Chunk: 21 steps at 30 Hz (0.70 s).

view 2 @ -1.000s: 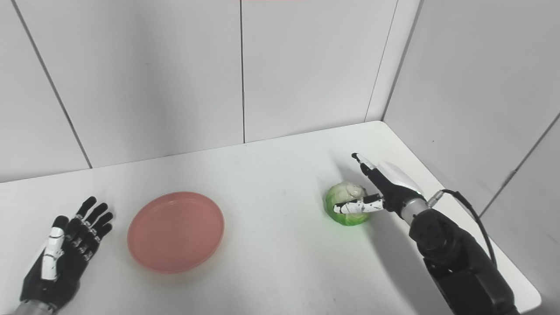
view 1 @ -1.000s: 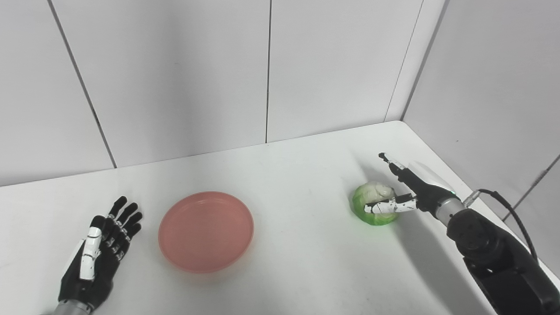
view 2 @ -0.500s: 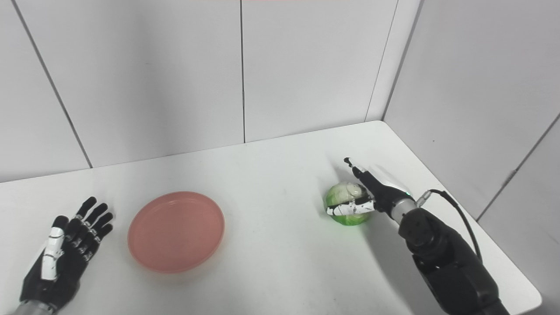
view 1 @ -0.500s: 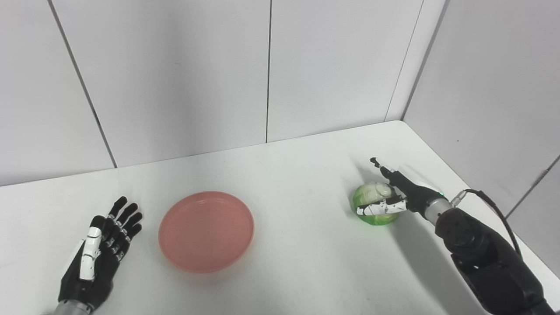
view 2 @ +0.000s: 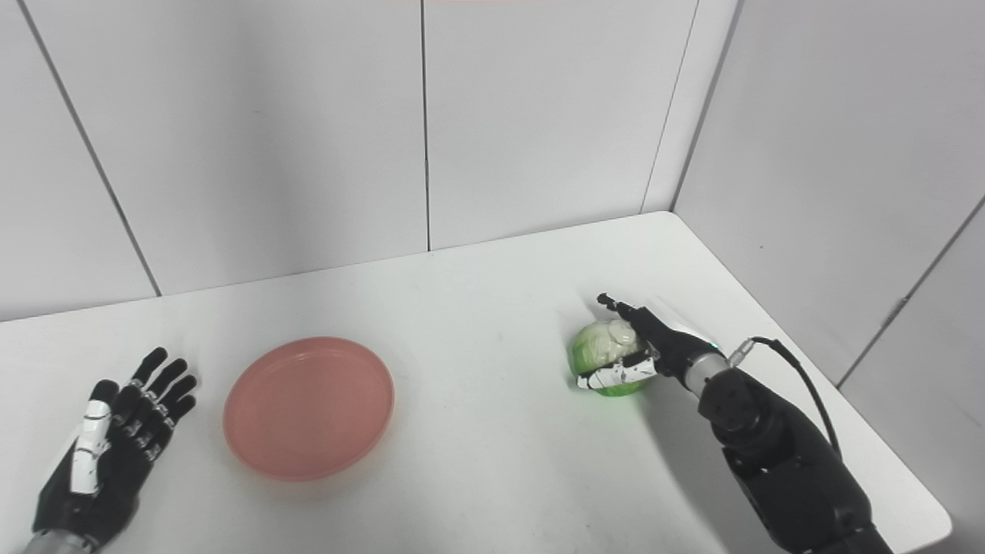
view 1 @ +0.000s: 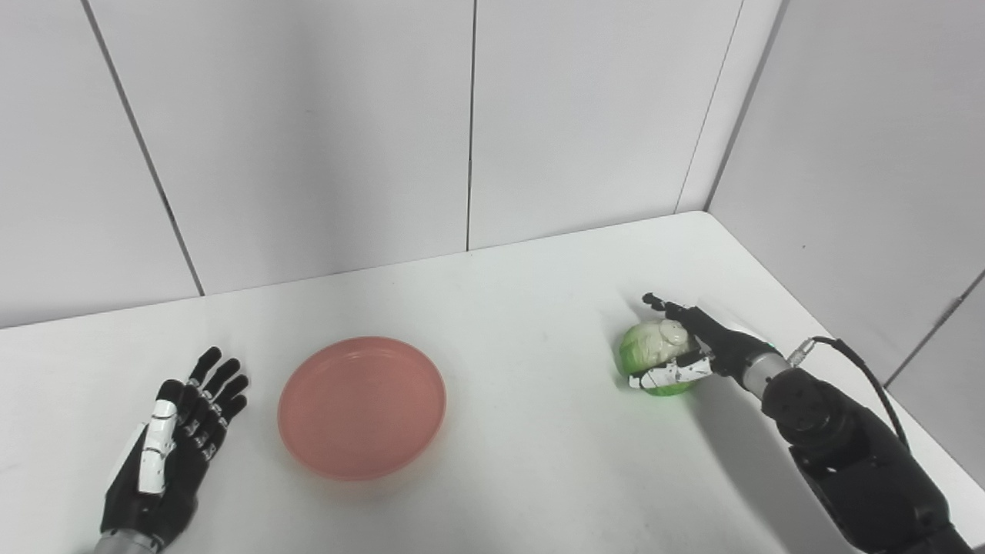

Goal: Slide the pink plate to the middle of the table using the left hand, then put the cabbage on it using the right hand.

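Grasping the cabbage [view 1: 652, 355] is the step in hand: the right hand [view 1: 691, 346] reaches in from the right side of the table [view 1: 523, 477] with its white thumb across the near face of the green head and dark fingers [view 1: 663, 305] arching over the far top, touching it, though whether the hold is fully firm cannot be told. The cabbage sits on the table, well apart from the pink plate [view 1: 362, 406], which lies left of centre. To do this well, the fingers should probably wrap low around the round head before any lift, since a ball-shaped thing may roll out of a shallow pinch; the lift should be gentle and high enough to clear the plate's raised rim. The left hand [view 1: 169, 446] rests flat on the table beside the plate, released, fingers spread, holding nothing and not touching the rim. The plate looks short of the middle, so the carry may have to go further left than the task suggests. The tabletop is smooth, white and bare, closed in by plain pale wall panels behind and on the right.
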Tool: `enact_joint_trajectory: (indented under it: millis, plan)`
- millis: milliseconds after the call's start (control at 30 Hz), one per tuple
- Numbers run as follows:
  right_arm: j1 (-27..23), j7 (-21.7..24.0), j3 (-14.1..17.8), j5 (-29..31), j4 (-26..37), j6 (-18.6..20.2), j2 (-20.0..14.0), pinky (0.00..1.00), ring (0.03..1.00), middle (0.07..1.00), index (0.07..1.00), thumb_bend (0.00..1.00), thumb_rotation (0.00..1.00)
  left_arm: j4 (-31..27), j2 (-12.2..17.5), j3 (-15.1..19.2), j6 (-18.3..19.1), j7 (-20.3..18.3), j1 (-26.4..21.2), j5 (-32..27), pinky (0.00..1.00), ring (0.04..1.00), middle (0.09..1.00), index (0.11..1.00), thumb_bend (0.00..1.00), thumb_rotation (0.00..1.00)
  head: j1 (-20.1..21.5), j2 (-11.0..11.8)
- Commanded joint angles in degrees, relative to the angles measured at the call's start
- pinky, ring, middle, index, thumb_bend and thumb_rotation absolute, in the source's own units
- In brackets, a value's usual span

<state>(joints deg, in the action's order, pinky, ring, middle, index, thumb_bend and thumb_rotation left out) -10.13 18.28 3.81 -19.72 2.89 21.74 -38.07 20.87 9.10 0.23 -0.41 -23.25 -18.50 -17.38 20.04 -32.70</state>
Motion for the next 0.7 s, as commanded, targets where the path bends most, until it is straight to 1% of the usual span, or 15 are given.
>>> enact_joint_trajectory:
  millis: [0, 67, 100, 133, 167, 200, 233, 267, 300, 333, 400, 433, 567, 667]
  plan:
    - [-1.3, -1.1, 1.1, 0.3, 0.9, -1.1, -2.0, 0.86, 0.902, 0.913, 0.898, 1.0, 0.24, 1.5, 0.6, -0.8, 4.5, 0.9, 2.3, 1.5, 0.98, 0.954, 0.959, 0.952, 0.66, 0.98, 0.0, -0.1]
    - [-1.3, -0.9, 1.2, 0.3, 1.0, -0.3, -2.0, 0.85, 0.901, 0.917, 0.895, 1.0, 0.21, 1.6, 0.6, -0.8, 4.4, 0.8, 2.3, 1.5, 0.98, 0.956, 0.962, 0.955, 0.66, 0.98, 0.0, -0.1]
    - [-1.2, -1.2, 1.3, 0.4, 0.9, -0.6, -1.9, 0.85, 0.9, 0.917, 0.895, 1.0, 0.21, 1.6, 0.7, -0.8, 4.4, 0.7, 2.3, 1.4, 0.98, 0.957, 0.962, 0.956, 0.65, 0.98, 0.0, -0.2]
    - [-1.2, -1.4, 1.4, 0.4, 0.8, -0.8, -1.9, 0.81, 0.853, 0.866, 0.857, 1.0, 0.16, 1.6, 0.7, -0.9, 4.4, 0.7, 2.3, 1.3, 0.98, 0.957, 0.962, 0.955, 0.65, 0.98, 0.0, -0.2]
    - [-1.1, -1.9, 1.5, 0.3, 0.6, -1.8, -1.8, 0.79, 0.829, 0.839, 0.834, 1.0, 0.14, 1.4, 0.7, -0.9, 4.7, 0.7, 2.3, 1.3, 0.98, 0.958, 0.962, 0.955, 0.65, 0.98, 0.0, -0.3]
    - [-1.1, -2.3, 1.4, 0.1, 0.2, -2.8, -2.0, 0.76, 0.785, 0.792, 0.792, 0.97, 0.1, 1.3, 0.7, -0.9, 4.8, 0.6, 2.4, 1.1, 0.98, 0.958, 0.962, 0.956, 0.65, 0.98, 0.0, -0.3]
    - [-1.1, -2.5, 1.3, -0.1, 0.0, -3.5, -2.1, 0.68, 0.692, 0.7, 0.712, 0.92, 0.03, 1.2, 0.7, -0.8, 4.9, 0.5, 2.4, 1.0, 0.98, 0.96, 0.963, 0.957, 0.65, 0.98, 0.0, -0.4]
    - [-1.3, -2.9, 1.1, -0.4, -0.4, -3.9, -2.2, 0.67, 0.681, 0.689, 0.701, 0.91, 0.02, 1.0, 0.6, -0.9, 5.0, 0.7, 2.4, 1.1, 0.98, 0.96, 0.963, 0.957, 0.65, 0.98, 0.0, -0.4]
    - [-1.4, -3.1, 1.0, -0.5, -0.6, -4.0, -2.3, 0.63, 0.635, 0.65, 0.599, 0.72, 0.07, 0.9, 0.6, -0.9, 5.0, 0.8, 2.5, 1.2, 0.98, 0.96, 0.964, 0.958, 0.65, 0.98, 0.0, -0.4]
    - [-1.4, -3.8, 1.2, -0.7, -0.8, -4.6, -2.1, 0.59, 0.595, 0.602, 0.535, 0.6, 0.08, 0.8, 0.7, -0.9, 5.0, 0.9, 2.5, 1.3, 0.98, 0.96, 0.964, 0.958, 0.65, 0.98, 0.0, -0.5]
    - [-1.5, -5.2, 1.5, -0.7, -1.3, -5.6, -1.5, 0.54, 0.546, 0.518, 0.501, 0.55, 0.02, 0.7, 0.7, -0.9, 5.1, 0.8, 2.5, 1.2, 0.98, 0.959, 0.963, 0.956, 0.65, 0.98, 0.0, -0.5]
    - [-1.5, -5.8, 1.6, -0.7, -1.5, -5.9, -1.3, 0.5, 0.514, 0.493, 0.496, 0.54, 0.01, 0.6, 0.7, -0.9, 5.1, 0.7, 2.6, 1.2, 0.99, 0.962, 0.965, 0.958, 0.65, 0.98, 0.0, -0.5]
    - [-1.5, -7.8, 1.4, -1.0, -1.9, -7.1, -0.9, 0.47, 0.487, 0.48, 0.49, 0.53, 0.0, 0.5, 0.7, -0.8, 5.6, 1.0, 2.6, 1.3, 0.98, 0.96, 0.964, 0.956, 0.66, 0.98, 0.1, -0.6]
    - [-1.6, -7.5, 1.0, -1.1, -1.9, -6.9, -1.2, 0.46, 0.476, 0.46, 0.5, 0.53, 0.0, 0.8, 0.8, -0.9, 5.4, 0.7, 2.5, 1.3, 0.98, 0.961, 0.965, 0.958, 0.67, 0.97, -0.1, -0.6]
